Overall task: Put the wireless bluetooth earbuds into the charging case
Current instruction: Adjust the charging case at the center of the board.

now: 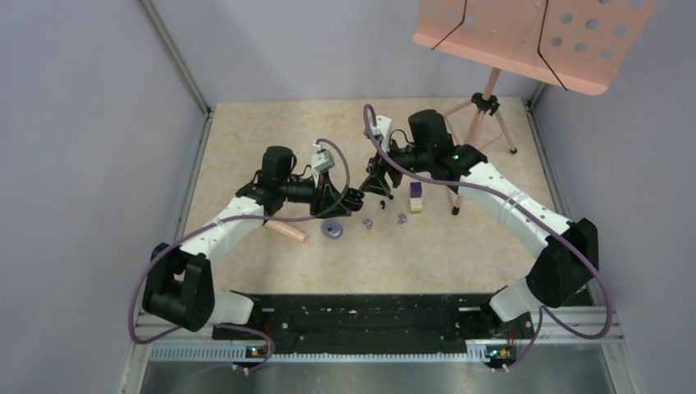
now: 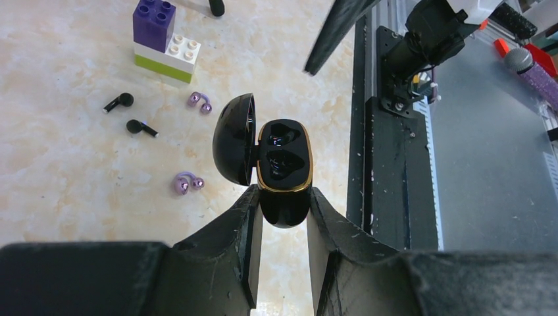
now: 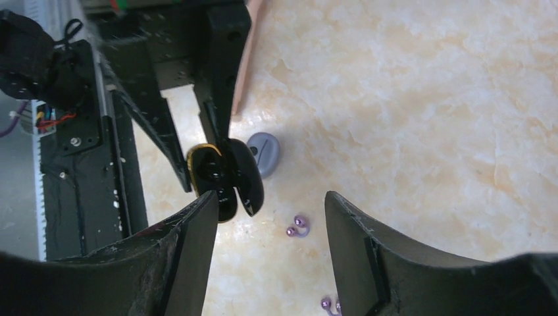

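Case [image 2: 284, 209] gripped between left gripper [image 2: 283, 199] jaws, lid [image 2: 233, 148] open, sockets [image 2: 284, 163] empty. Right gripper [image 3: 270, 199] jaws apart, nothing held. Earbuds [image 2: 186, 183] scattered on table [image 2: 66, 171] beside case, below right jaws; right arm judged nearer.

Likely a robotics lab: grey-walled test table [image 1: 271, 123], tripod stand [image 1: 485, 105].

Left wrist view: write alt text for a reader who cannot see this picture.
The left claw grips an open black charging case with a gold rim, its lid swung left and both wells empty. On the pale table beyond lie two black earbuds, two purple ring-like earbuds and a purple, white and green brick stack.
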Action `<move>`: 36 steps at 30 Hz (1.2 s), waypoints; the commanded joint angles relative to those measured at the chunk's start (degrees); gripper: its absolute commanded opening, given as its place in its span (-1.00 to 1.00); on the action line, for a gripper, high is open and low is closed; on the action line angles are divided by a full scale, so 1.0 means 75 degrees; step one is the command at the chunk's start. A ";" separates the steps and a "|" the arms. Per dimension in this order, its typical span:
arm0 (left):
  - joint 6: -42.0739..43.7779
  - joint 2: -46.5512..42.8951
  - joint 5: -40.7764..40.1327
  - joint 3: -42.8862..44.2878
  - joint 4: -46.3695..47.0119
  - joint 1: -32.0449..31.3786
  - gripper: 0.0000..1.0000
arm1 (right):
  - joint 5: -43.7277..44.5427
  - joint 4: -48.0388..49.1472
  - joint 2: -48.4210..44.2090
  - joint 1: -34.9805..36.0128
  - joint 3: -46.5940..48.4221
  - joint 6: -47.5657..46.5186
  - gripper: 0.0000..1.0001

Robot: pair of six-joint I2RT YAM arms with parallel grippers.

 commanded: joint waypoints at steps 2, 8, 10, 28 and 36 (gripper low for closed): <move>0.0747 -0.0127 0.0336 0.0423 -0.0298 0.0010 -1.00 | -0.1135 -0.0851 -0.0144 -0.0044 0.0674 -0.0614 0.22; 0.1798 -0.0114 0.0434 0.0737 -0.0961 -0.0006 -1.00 | -0.1715 -0.1063 0.0133 -0.0044 0.0428 -0.1196 0.12; 0.2246 -0.0094 0.0485 0.0917 -0.1417 -0.0010 -1.00 | -0.1614 -0.1066 0.0250 -0.0039 0.0467 -0.1270 0.16; 0.2715 -0.0007 0.0444 0.1112 -0.1827 -0.0011 -1.00 | -0.2076 -0.1032 0.0671 -0.0044 0.0708 -0.1211 -0.33; 0.2581 0.0033 0.0390 0.1135 -0.1648 -0.0021 -1.00 | -0.2022 -0.0557 0.0691 -0.0036 0.0497 -0.0714 -0.61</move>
